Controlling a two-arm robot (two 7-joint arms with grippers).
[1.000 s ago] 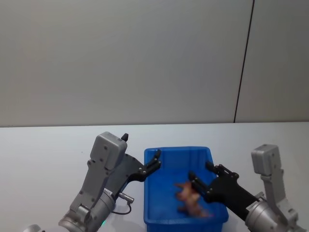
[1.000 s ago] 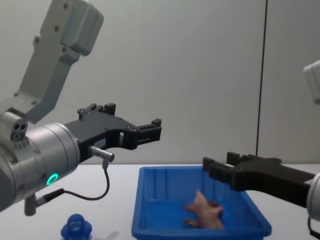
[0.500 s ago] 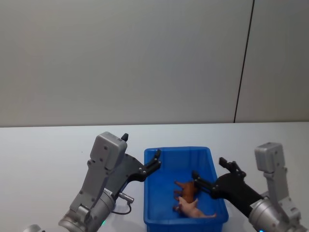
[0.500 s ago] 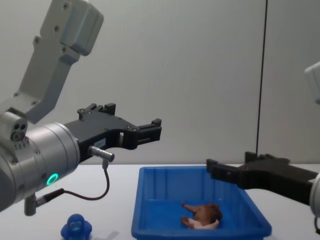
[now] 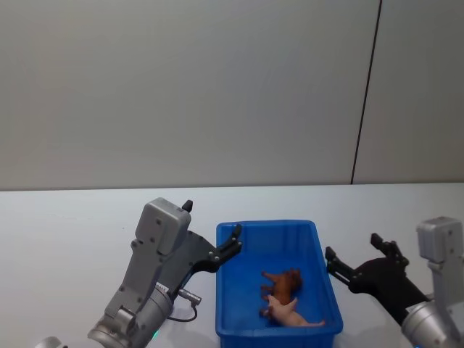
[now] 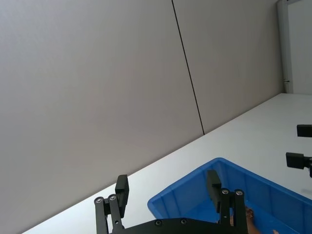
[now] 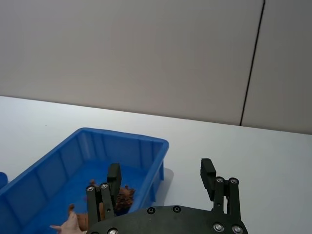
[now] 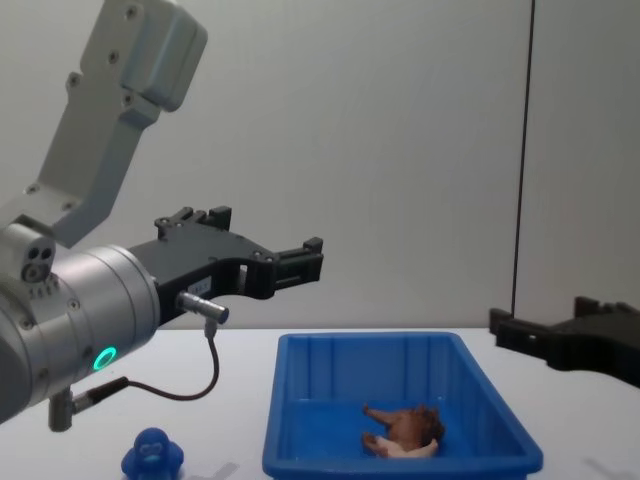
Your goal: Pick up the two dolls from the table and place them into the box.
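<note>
The blue box sits in front of me. On its floor the brown doll and the pink pig doll lie side by side. A blue doll stands on the table to the box's left. My right gripper hangs open and empty just right of the box. My left gripper is held open and empty above the box's left rim.
The white table runs left and behind the box, with a plain grey wall at the back. A dark cable loops under my left wrist.
My right gripper has pulled back to the right, out of the box. The pink pig doll, blurred in motion a second ago, now lies still beside the brown doll. The left arm has not moved.
</note>
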